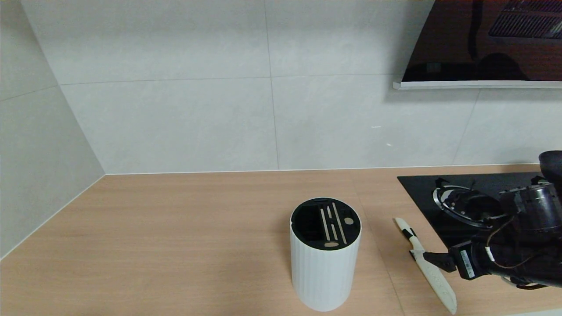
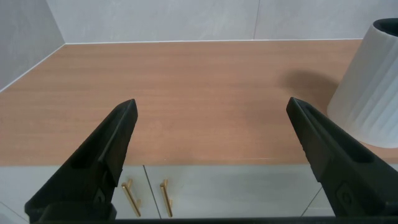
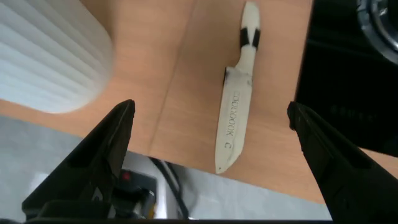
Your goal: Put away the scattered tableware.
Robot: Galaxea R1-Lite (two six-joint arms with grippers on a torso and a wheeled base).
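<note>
We see the white knife [image 1: 423,263] flat on the tabletop [image 1: 175,241] between slotted holder [image 1: 325,267] and hob [image 1: 419,186] | right gripper [image 3: 210,109]: jaws spread above it, seemingly clear | left gripper [image 2: 211,104]: jaws released, at tabletop edge.

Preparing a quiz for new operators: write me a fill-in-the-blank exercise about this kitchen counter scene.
1. The white knife lies flat on the wooden ____.
2. It lies between the white slotted holder and the black ____.
3. The right gripper hangs over the knife, its fingers ____.
Missing words: countertop; stove; open.
</note>
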